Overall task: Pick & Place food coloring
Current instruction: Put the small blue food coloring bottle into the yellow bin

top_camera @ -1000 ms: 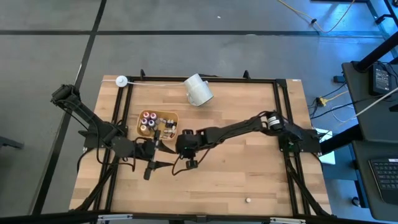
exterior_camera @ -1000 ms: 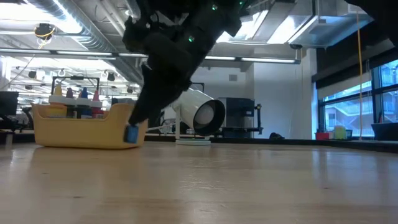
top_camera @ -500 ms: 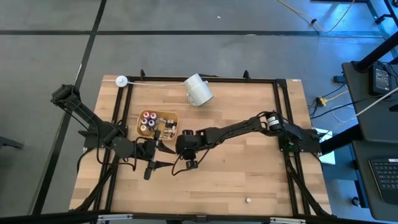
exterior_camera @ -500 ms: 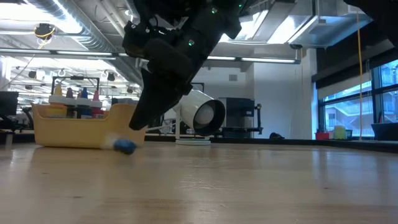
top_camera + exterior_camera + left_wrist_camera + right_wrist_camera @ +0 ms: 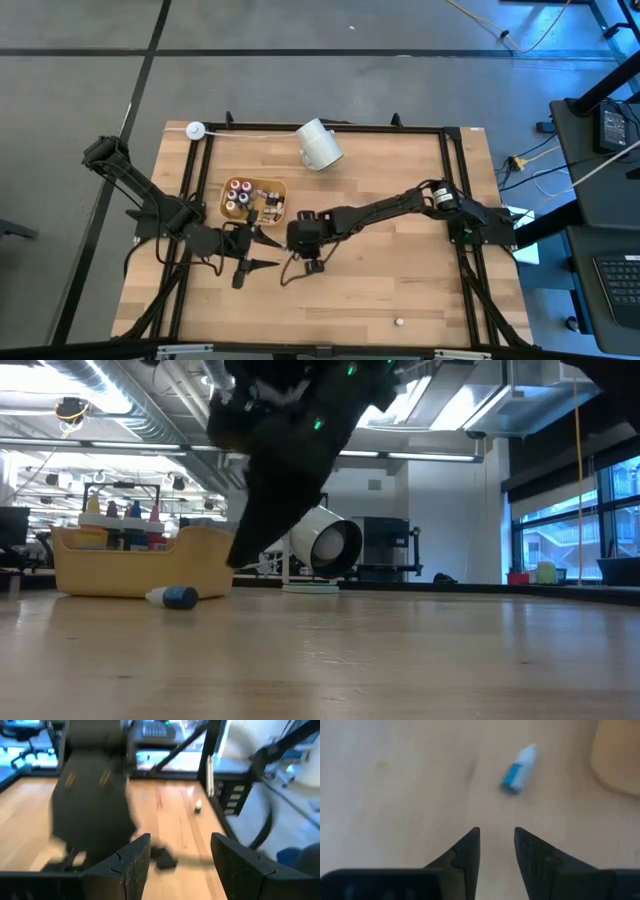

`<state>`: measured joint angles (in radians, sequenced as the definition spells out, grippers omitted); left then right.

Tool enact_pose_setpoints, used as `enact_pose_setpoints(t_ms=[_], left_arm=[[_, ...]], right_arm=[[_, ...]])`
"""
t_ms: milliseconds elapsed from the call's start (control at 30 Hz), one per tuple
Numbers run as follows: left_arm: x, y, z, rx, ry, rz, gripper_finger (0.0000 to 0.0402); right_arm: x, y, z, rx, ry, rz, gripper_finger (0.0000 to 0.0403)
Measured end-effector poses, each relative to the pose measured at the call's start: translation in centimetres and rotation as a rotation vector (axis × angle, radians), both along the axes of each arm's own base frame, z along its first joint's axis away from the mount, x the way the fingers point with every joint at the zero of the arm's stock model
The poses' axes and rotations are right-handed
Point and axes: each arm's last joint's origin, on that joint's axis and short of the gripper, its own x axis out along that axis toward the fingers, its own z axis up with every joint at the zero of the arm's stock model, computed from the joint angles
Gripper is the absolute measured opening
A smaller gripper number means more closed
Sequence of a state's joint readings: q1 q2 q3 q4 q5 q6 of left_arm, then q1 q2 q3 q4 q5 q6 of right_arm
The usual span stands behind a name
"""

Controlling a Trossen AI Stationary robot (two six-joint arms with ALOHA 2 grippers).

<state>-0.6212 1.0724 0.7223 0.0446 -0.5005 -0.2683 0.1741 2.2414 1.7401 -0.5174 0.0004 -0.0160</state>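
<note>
A: Status of right gripper (image 5: 495, 845)?
B: Empty, hanging over bare table (image 5: 395, 780). Jaws slightly apart, nothing between them.

A: Location of bottle (image 5: 518, 768)?
B: On its side on the wood, ahead of the jaws and a little off their centreline, well clear of both tips. Blue end toward the jaws. Seen low across the table as bottle (image 5: 173, 597), just in front of tray (image 5: 135, 565), outside it. Other bottles (image 5: 240, 194) standing inside tray.

A: Left gripper (image 5: 180, 855)?
B: Jaws wide apart, empty, parked beside the tray.

A: Risks from here?
B: Round body on flat wood: likely to roll if nudged by one tip first. Narrow gap: probably too tight for a descent without widening, so a push instead of a grip. Off-centre approach: possible pinch on the tapered end and a squirt out sideways. Close to tray wall: possible finger strike on the rim.
</note>
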Motion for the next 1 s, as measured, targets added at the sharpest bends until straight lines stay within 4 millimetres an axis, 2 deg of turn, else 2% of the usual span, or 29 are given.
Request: enact_pose_setpoints(t_ms=[167,333,500,567,733,867,1000], left_arm=[[0.3,0.0,-1.3,0.056,0.073,0.047,0.0201],[1.2,-0.5,-2.7,0.110,0.119,0.086,0.0202],[2.2,-1.3,-4.9,0.181,0.195,0.074,0.0201],[2.5,-1.6,-5.8,0.202,0.227,0.066,0.0200],[2.7,-1.4,-7.7,0.254,0.347,0.057,0.0198],[3.2,-0.3,-8.6,0.248,0.422,0.108,0.0198],[4.1,1.1,-9.6,0.239,0.496,0.138,0.0198]], right_arm=[[-2.4,2.5,2.9,-0.034,0.059,0.039,0.0120],[-5.4,6.0,6.1,-0.125,0.066,0.063,0.0119],[-9.1,10.1,7.7,-0.144,0.085,0.160,0.0119],[-10.7,11.0,7.8,-0.124,0.078,0.166,0.0119],[-14.8,11.5,7.3,-0.060,-0.038,0.110,0.0119],[-17.6,10.6,6.4,0.011,-0.189,0.060,0.0119],[-19.7,9.2,4.9,0.096,-0.321,0.031,0.0119]])
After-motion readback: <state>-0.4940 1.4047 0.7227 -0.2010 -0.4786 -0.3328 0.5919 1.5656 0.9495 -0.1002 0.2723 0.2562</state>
